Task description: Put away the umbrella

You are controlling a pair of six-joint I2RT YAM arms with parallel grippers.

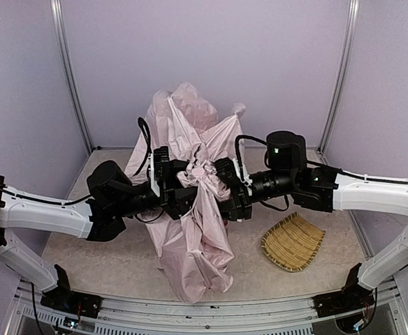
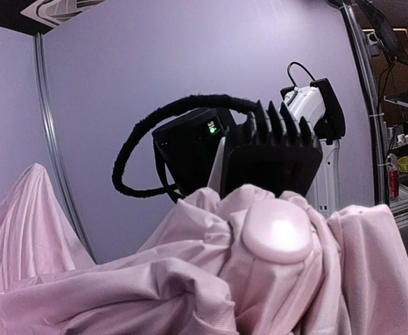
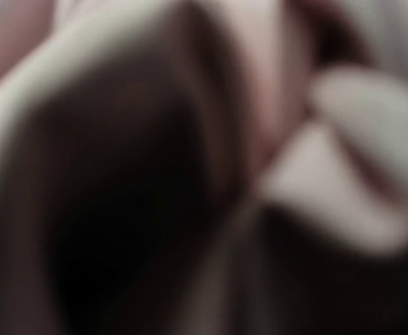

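The umbrella (image 1: 202, 237) is a collapsed bundle of pale pink fabric, standing upright mid-table and held off the surface between both arms. My left gripper (image 1: 179, 183) is sunk into the bunched fabric from the left and shut on it. My right gripper (image 1: 221, 185) meets the same bunch from the right, jaws closed around the cloth. In the left wrist view the pale pink handle (image 2: 277, 230) pokes out of the folds, with the right gripper (image 2: 263, 150) just behind it. My left fingers are buried there. The right wrist view is only a dark and pink blur.
A woven straw tray (image 1: 293, 241) lies on the table to the right of the umbrella, under the right arm. Lilac walls (image 1: 204, 56) with metal posts enclose the back and sides. Fabric hangs down near the front edge (image 1: 204, 296).
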